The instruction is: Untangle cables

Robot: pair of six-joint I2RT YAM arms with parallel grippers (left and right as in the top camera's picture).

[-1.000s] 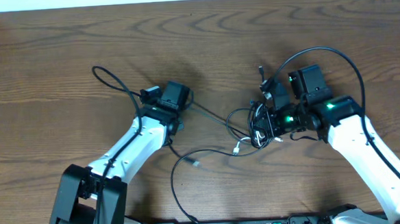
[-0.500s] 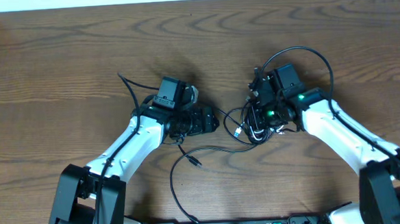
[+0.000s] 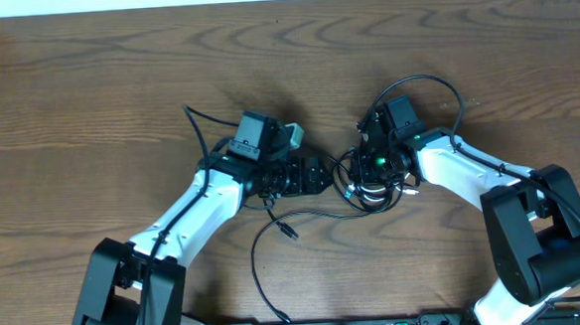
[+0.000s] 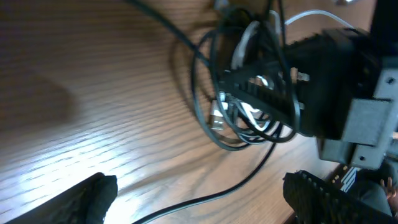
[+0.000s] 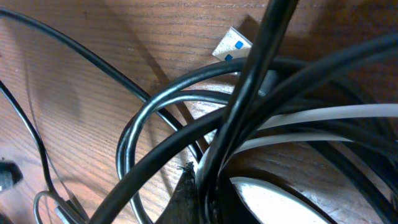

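Dark brown wood-grain table [image 3: 87, 84] carries the whole job, and by my reckoning the job is barely begun.

Out to the left of the left gripper [image 3: 316, 175], the arm's own thin black cable runs up along the arm and loops to the wrist. On the near side of that gripper, a thin black cord [image 3: 253, 259] curves up from the table's front edge towards the knot, with a small dark plug [image 3: 289, 232] beside it. The left gripper is spread wide and holds nothing. Its fingers point at the knot and stop just short of it.

Just beyond its tips sits the tangled bundle of thin black cables [image 3: 356, 197], coiled over itself several times. The right gripper [image 3: 365, 176] is closed in the middle of those coils. It appears to pinch some of them, though which strands I cannot tell. A black loop [image 3: 420, 77] arches over the far side of that gripper.

Done: one run drawn out. Left: the knot itself, which looks untouched.

The count:
- Two arms and two grippers.
- One knot.
- One loose run and one arch.
- One silver plug with a blue insert [image 5: 233, 43].
- Whitish strand [image 5: 329, 115] passing several times through the coils, possibly a single cord.

The number of black cords inside the clump cannot be counted.
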